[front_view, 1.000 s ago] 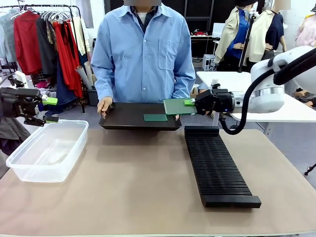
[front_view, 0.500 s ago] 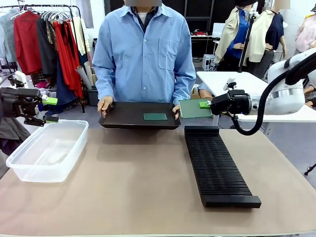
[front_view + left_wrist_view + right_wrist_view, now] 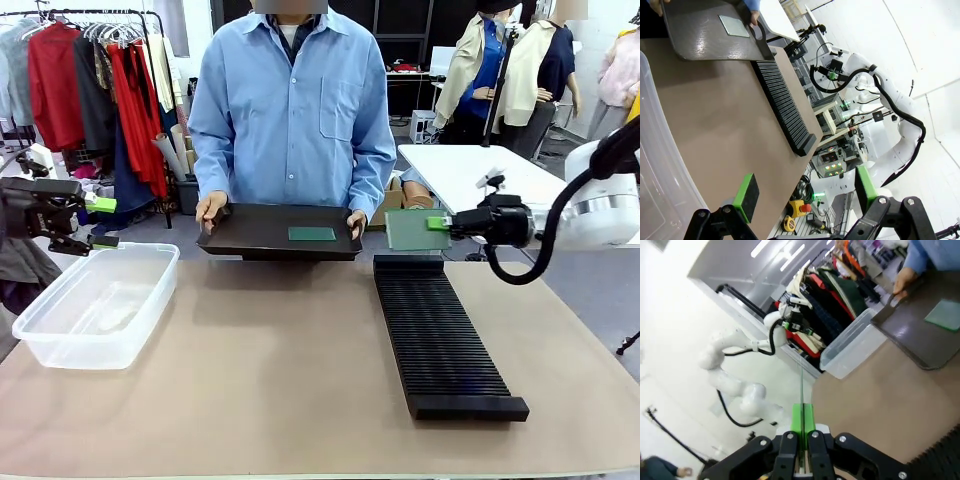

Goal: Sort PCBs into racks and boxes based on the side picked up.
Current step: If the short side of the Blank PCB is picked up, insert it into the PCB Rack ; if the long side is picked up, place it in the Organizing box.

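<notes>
My right gripper (image 3: 440, 224) is shut on a green PCB (image 3: 415, 230), held nearly upright just above the far end of the black ribbed rack (image 3: 440, 335). In the right wrist view that PCB (image 3: 801, 385) shows edge-on, rising from the closed fingers of the gripper (image 3: 802, 422). A second PCB (image 3: 312, 234) lies on the flat black tray (image 3: 250, 240) that a person holds in both hands at the far edge. My left gripper (image 3: 102, 222) hangs open with nothing between its fingers, above the far left corner of the clear box (image 3: 95, 305). Its pads (image 3: 746, 196) stand wide apart.
The rack runs from the tray toward the front right. The box sits at the left edge of the tan tabletop (image 3: 260, 370). A clothes rail (image 3: 90, 80) stands behind at the left, and a white table (image 3: 470, 165) behind at the right.
My right gripper has carried the PCB rightward from beside the tray to above the rack's far end, turning it from tilted to nearly upright. The left arm has not moved.
</notes>
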{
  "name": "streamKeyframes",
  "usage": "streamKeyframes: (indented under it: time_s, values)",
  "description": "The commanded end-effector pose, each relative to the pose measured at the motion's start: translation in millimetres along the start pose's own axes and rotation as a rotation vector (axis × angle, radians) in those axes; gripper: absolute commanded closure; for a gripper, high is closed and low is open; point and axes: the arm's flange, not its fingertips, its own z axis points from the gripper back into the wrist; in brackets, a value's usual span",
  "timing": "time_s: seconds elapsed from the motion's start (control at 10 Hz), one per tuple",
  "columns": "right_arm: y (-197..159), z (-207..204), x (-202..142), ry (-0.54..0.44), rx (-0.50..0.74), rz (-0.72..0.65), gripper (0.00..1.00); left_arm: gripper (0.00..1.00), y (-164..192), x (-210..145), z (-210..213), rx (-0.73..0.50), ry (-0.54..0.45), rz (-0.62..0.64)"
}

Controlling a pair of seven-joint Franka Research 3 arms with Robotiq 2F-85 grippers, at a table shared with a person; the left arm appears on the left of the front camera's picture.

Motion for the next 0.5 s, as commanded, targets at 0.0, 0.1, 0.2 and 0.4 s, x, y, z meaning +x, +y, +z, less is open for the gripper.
streamKeyframes:
  time_s: [0.0, 0.1, 0.2, 0.4]
  values:
    - [-4, 34, -8, 0.023, -0.016, 0.170, 1.00, 0.00, -1, 0, 1, 0.000, -0.002, 0.000]
    - [-10, 44, -5, 0.041, 0.004, 0.255, 1.00, 0.00, -1, 0, 1, 0.000, -0.002, 0.000]
    - [-14, 52, -5, 0.049, -0.004, 0.302, 1.00, 0.00, -1, 0, 1, 0.000, -0.002, 0.000]
    - [-21, 58, -9, 0.014, 0.011, 0.332, 1.00, 0.00, -1, 0, 1, 0.000, -0.002, 0.000]
